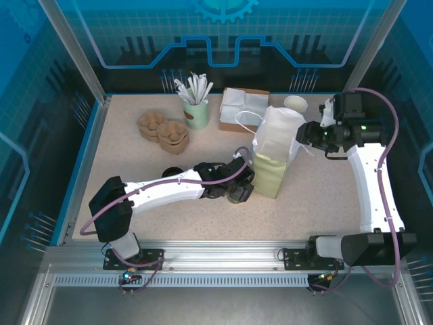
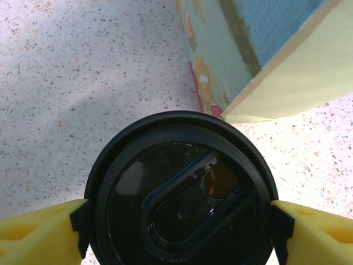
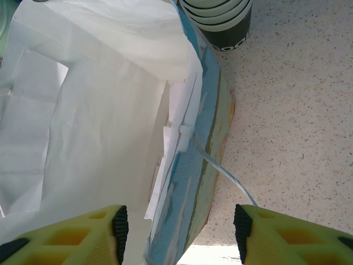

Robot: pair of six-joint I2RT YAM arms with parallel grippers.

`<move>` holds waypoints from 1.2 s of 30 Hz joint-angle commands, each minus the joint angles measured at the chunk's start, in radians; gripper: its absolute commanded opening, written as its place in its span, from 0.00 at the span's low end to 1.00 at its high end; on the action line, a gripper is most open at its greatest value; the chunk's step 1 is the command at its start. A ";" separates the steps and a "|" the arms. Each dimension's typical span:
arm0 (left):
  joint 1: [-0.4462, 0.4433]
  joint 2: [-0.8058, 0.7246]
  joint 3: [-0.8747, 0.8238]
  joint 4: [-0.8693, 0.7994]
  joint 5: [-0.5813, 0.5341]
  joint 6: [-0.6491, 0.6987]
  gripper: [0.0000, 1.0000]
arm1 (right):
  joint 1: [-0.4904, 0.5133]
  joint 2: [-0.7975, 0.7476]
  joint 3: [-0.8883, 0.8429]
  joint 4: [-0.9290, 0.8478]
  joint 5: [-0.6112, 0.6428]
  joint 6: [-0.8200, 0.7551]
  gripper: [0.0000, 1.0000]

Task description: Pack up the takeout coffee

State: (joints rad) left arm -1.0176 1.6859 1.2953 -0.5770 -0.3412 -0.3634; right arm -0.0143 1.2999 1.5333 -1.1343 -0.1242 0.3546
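The takeout coffee (image 2: 182, 193) stands on the table, its round black lid seen from above in the left wrist view. My left gripper (image 2: 179, 221) is closing on it, a black pad pressed against the lid's rim on each side. In the top view this gripper (image 1: 240, 193) sits low, just left of the foot of the white paper bag (image 1: 274, 156). The bag stands upright with its mouth open. My right gripper (image 3: 181, 226) is open astride the bag's right wall (image 3: 187, 182), one finger inside and one outside, touching neither side. It hovers at the bag's upper right edge (image 1: 304, 133).
A stack of lidless cups (image 1: 295, 103) stands behind the bag. A cardboard box with white paper (image 1: 243, 108), a green cup of sticks (image 1: 196, 112) and brown pulp trays (image 1: 166, 132) line the back. A dark lid (image 1: 172, 171) lies by the left arm.
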 commanded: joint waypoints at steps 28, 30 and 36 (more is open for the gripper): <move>0.176 -0.146 -0.139 -0.071 -0.106 0.005 0.77 | -0.020 -0.053 -0.025 -0.003 -0.060 -0.019 0.55; 0.201 -0.164 -0.158 -0.073 -0.111 0.000 0.77 | -0.021 -0.053 -0.024 -0.003 -0.061 -0.019 0.55; 0.272 -0.215 -0.219 -0.064 -0.104 -0.005 0.78 | -0.021 -0.057 -0.020 -0.006 -0.063 -0.018 0.55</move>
State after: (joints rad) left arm -0.7738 1.5040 1.1072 -0.6209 -0.4252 -0.3641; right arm -0.0162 1.2644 1.5162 -1.1336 -0.1658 0.3428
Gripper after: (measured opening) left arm 0.777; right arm 0.552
